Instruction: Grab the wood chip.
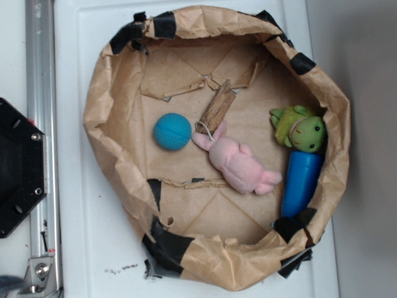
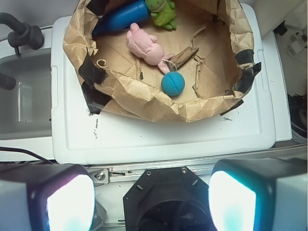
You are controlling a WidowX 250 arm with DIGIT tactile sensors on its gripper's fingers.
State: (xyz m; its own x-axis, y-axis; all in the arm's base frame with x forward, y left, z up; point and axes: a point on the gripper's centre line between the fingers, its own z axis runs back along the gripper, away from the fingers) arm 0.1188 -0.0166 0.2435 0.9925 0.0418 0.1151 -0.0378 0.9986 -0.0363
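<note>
Hovering pincer (image 2: 150,202) spread wide, well away from wood chip (image 2: 183,57)

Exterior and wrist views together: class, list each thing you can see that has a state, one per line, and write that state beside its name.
wood chip: lying flat in the bag, ungrasped, one end by the bunny's head
blue ball: resting free on the bag floor
pink plush bunny: lying on its side
green doll: lying against the bag wall
paper bag: open, rim rolled down
tool: open, above the table edge, away from the bag
</note>
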